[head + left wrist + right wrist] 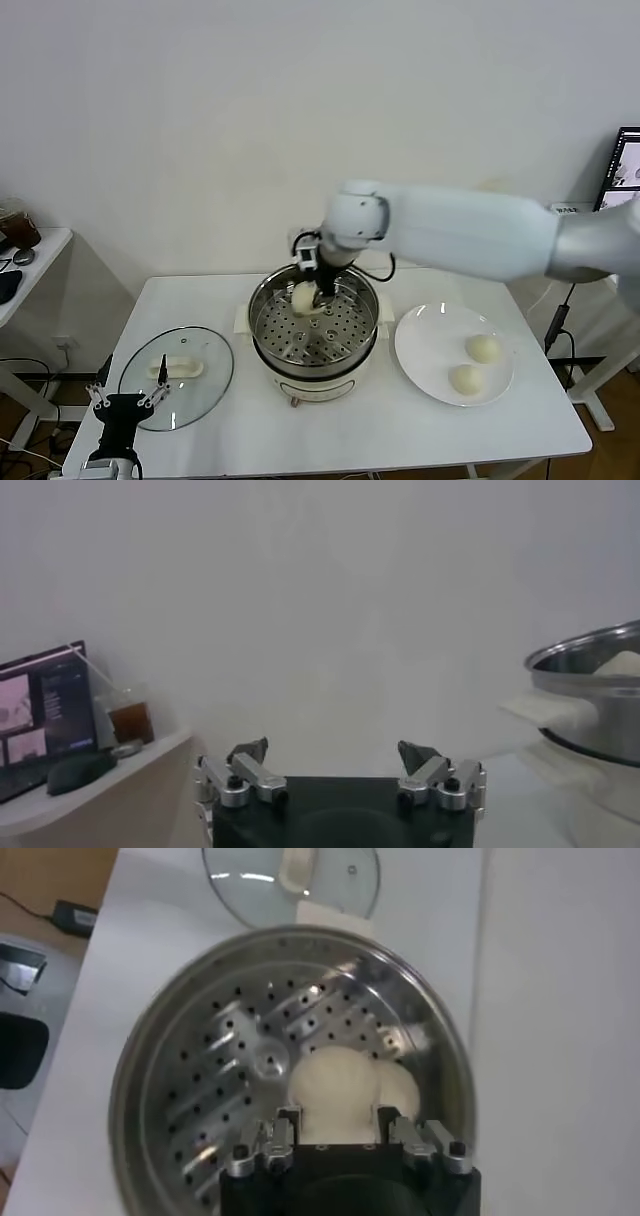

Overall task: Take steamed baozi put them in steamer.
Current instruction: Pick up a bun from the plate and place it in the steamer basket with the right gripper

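My right gripper (318, 293) reaches into the steamer (330, 335) from the right and is shut on a cream-white baozi (303, 297). In the right wrist view that baozi (335, 1083) sits between the fingers (288, 1120), low over the perforated tray (215, 1078). A second baozi (402, 1086) lies right beside it in the steamer. Two more baozi (483, 348) (465, 379) lie on the white plate (425, 340) to the right of the steamer. My left gripper (125, 400) waits open at the table's front left corner.
The glass lid (178, 375) with its white handle lies flat on the table left of the steamer, just beyond the left gripper (340, 755). A side table with a cup (130, 720) and a screen stands further left.
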Controlling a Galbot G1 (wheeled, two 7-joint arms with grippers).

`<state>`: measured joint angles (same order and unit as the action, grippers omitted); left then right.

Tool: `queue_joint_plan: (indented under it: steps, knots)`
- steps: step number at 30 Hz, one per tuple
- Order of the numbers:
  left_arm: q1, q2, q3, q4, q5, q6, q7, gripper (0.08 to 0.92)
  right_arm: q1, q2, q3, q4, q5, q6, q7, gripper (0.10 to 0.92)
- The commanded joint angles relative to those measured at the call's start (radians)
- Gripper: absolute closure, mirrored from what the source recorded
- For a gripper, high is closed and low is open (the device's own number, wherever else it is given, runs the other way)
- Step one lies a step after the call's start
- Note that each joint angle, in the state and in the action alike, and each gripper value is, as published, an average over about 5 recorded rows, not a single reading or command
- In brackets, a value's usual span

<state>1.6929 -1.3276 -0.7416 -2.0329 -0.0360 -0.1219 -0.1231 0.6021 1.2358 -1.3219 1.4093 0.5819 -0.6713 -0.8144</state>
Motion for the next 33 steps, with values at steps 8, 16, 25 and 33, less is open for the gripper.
queue_joint_plan:
  steps: [8, 16, 25, 33]
  knots:
    - [-0.005, 0.0, -0.005, 0.007, -0.002, -0.002, -0.002, 0.177, -0.103, 0.211, -0.018, -0.179, -0.011, -0.055, 0.063, 0.55]
    - [-0.009, 0.001, -0.008, 0.005, -0.003, -0.001, -0.002, 0.177, -0.133, 0.23, -0.01, -0.214, -0.015, -0.054, 0.075, 0.548]
    - [-0.013, 0.0, -0.005, 0.005, -0.003, 0.0, -0.002, 0.177, -0.091, 0.177, 0.016, -0.176, -0.025, -0.053, 0.003, 0.374]
    - [-0.021, 0.007, -0.007, -0.001, -0.007, 0.005, -0.001, 0.177, 0.129, -0.062, 0.007, -0.03, -0.141, 0.107, -0.306, 0.21]
